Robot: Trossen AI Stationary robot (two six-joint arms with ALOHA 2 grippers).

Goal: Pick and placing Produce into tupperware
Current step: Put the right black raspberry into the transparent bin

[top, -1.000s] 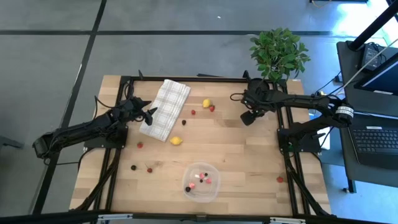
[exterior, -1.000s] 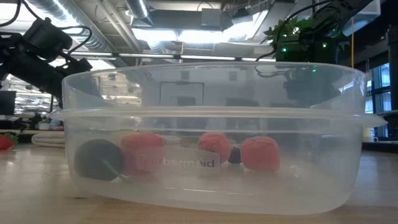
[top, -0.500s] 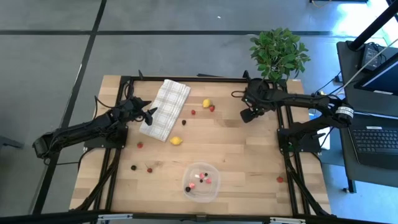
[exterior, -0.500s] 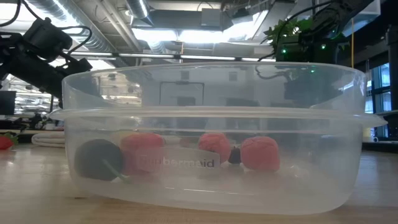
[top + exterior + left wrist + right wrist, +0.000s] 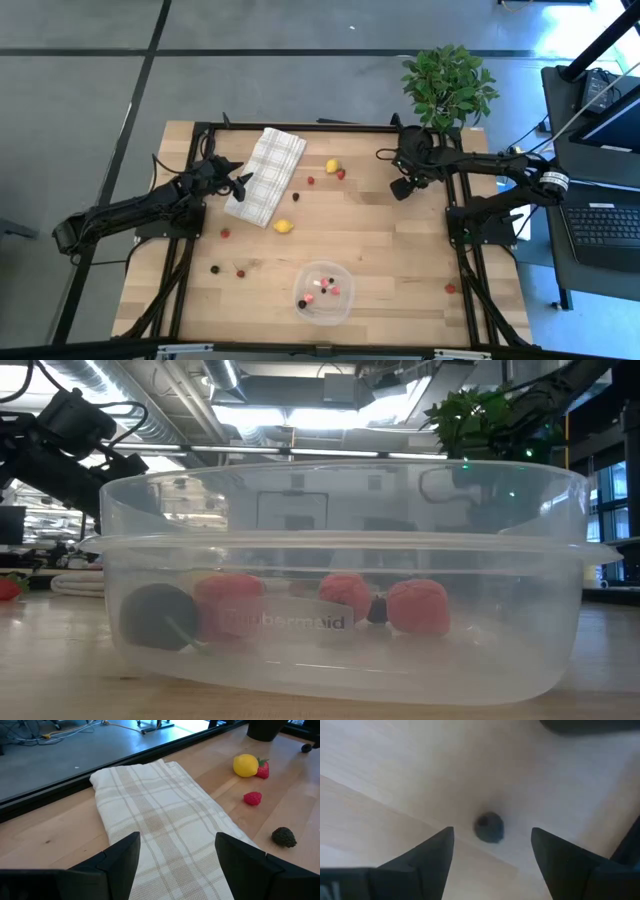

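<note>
The clear round tupperware (image 5: 324, 293) stands near the table's front edge with several red and dark berries (image 5: 230, 608) in it. More produce lies loose on the wood: a lemon (image 5: 332, 166) with a red berry (image 5: 341, 174), another lemon (image 5: 284, 226), and small berries (image 5: 226, 233). My right gripper (image 5: 402, 188) hangs open, pointing down, by the plant pot. A dark berry (image 5: 489, 827) lies on the table between its fingers, untouched. My left gripper (image 5: 177, 840) waits open over the checked cloth (image 5: 266, 174).
A potted green plant (image 5: 448, 85) stands at the far right corner, close behind my right gripper. The folded checked cloth lies at the far left. A lone red berry (image 5: 450, 288) sits near the front right. Bare wood stretches across the table's middle.
My right gripper has sunk a little toward the table and drifted slightly toward the right edge, staying open. Nothing else has moved.
</note>
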